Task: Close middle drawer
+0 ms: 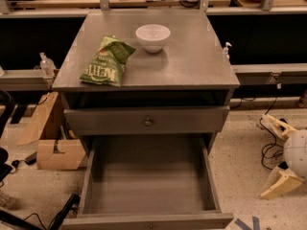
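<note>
We see the grey worktop [192, 61] up and left of our end effector [263, 157], which hangs low at the right, its 2 fingers spread wide with nothing between them. The middle drawer [148, 181] stands pulled far out, near the end effector's left side and apart from it. Farther up-left on the worktop lie 1 green chip bag [106, 61] and 1 white bowl [152, 36].

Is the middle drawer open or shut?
Open: the middle drawer is pulled far out, its inside showing. The gripper hangs to its right, not touching.
</note>
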`<state>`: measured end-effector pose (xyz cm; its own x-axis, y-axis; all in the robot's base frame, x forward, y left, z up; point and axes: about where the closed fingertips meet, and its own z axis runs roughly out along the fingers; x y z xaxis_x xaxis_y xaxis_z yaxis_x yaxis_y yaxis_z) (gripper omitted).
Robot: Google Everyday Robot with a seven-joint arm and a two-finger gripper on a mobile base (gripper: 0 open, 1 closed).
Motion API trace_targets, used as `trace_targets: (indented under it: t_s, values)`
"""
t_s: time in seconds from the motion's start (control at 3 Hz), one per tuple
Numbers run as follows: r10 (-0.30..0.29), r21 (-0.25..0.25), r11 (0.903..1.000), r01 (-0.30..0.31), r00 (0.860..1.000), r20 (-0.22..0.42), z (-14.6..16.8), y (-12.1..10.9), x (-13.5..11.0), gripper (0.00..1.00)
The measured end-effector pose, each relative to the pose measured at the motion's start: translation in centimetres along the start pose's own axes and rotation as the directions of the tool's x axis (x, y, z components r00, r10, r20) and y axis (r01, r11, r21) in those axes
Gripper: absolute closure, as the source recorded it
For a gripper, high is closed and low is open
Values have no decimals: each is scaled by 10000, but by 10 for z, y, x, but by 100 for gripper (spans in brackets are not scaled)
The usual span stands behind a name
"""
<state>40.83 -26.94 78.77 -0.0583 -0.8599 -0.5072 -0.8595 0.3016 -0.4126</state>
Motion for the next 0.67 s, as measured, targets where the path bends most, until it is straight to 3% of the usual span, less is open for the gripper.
trace_targets:
  t_s: [0.33, 0.67]
  values:
    - [18, -7, 10000, -18, 10000, -1, 0, 0, 0, 0]
    - [85, -36, 10000, -84, 9998, 173, 22, 13, 7, 0]
